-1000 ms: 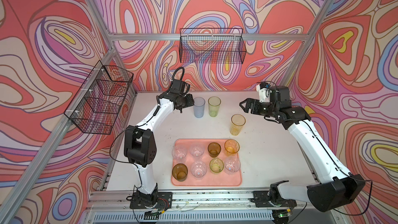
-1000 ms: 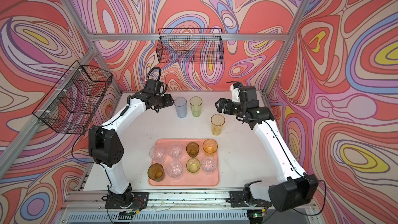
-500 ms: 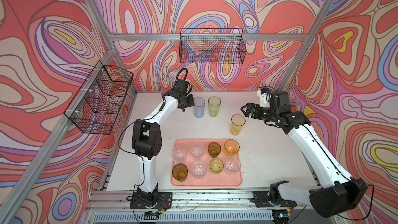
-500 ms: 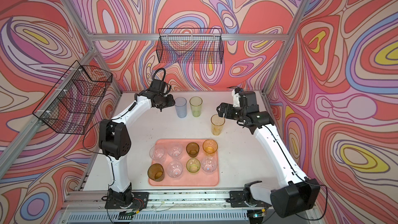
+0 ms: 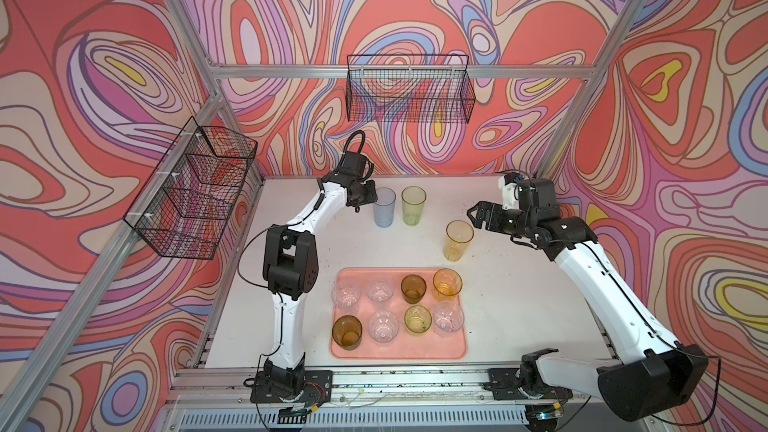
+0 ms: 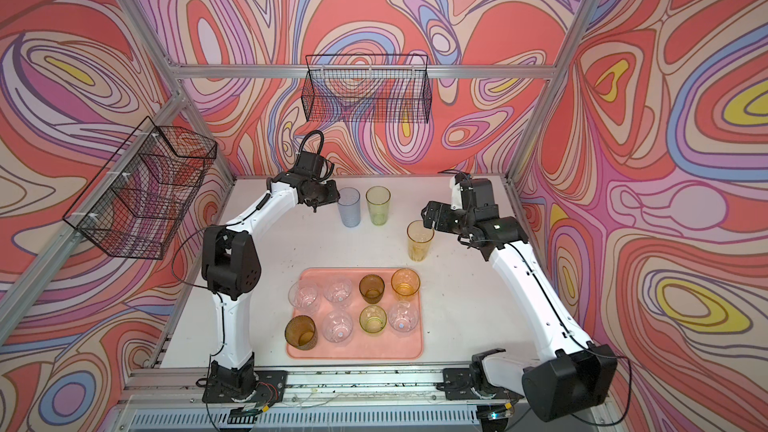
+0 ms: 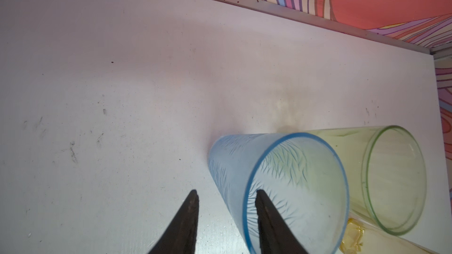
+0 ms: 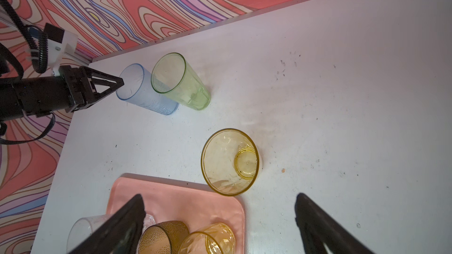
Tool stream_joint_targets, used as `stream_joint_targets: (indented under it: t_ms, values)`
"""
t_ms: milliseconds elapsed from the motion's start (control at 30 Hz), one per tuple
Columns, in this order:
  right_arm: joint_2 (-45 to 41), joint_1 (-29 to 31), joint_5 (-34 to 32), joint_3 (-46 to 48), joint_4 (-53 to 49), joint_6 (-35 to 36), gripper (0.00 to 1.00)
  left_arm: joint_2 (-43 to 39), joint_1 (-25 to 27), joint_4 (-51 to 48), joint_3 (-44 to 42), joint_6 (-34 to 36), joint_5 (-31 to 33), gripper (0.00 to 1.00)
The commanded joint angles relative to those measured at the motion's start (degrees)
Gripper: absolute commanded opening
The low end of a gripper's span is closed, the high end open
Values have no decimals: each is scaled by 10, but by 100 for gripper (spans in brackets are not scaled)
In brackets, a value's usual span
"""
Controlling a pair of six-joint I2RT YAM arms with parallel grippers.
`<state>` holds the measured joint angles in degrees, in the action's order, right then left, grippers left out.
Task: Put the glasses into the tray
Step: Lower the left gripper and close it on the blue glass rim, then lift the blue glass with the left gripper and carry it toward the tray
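Where the white table (image 5: 519, 284) nears the back wall, three tall glasses stand upright, off the tray (image 5: 407, 349).

Item 1: pale blue glass (image 5: 384, 207). The left gripper (image 7: 226, 191) is at its rim, fingers apart and straddling the wall. One finger (image 7: 269, 216) is inside the mouth and the other (image 7: 186, 221) outside, with bare table showing between that outer finger and the glass. Not clamped.

Item 2: yellow-green glass (image 5: 413, 205), just beside the blue one on its right. Whether the two touch, I cannot tell.

Item 3: yellow glass (image 8: 230, 162), standing alone between the back pair and the tray's far right corner. The right gripper (image 5: 473, 216) is well above and back from its rim, fingers spread wide and holding nothing. Seen from the wrist, the glass lies ahead of the fingertips, not between them.

Items 4–11: eight short glasses on the tray, upright, in two rows of four.
- Far row, left to right: clear (image 5: 347, 295), clear (image 5: 380, 290), brown (image 5: 413, 288), orange (image 5: 447, 284).
- Near row, left to right: brown (image 5: 347, 332), clear (image 5: 383, 326), green (image 5: 417, 320), clear (image 5: 448, 317).
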<state>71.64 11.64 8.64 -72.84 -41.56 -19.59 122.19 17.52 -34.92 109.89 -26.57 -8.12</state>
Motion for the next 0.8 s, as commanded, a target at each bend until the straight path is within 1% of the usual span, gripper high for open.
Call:
stream_joint_targets:
  t_ms: [0, 167, 233, 400, 500, 767]
  values:
    - [-12, -3, -17, 10, -4, 2, 98, 16, -4, -19, 26, 8, -5, 37]
    - [-12, -3, -23, 11, -4, 5, 98, 33, -4, -29, 42, 10, 2, 27]
    - [-11, -3, -36, 11, -5, 8, 98, 35, -4, -25, 39, 7, 10, 19]
    - [-10, -3, -37, 9, -5, 4, 98, 38, -3, -24, 37, 7, 13, 13]
    - [-13, -2, -38, 13, -8, 2, 98, 36, -3, -31, 36, 9, 12, 0]
    - [-17, -3, -39, 29, 4, -22, 98, -10, -4, -17, -8, 20, 30, 0]
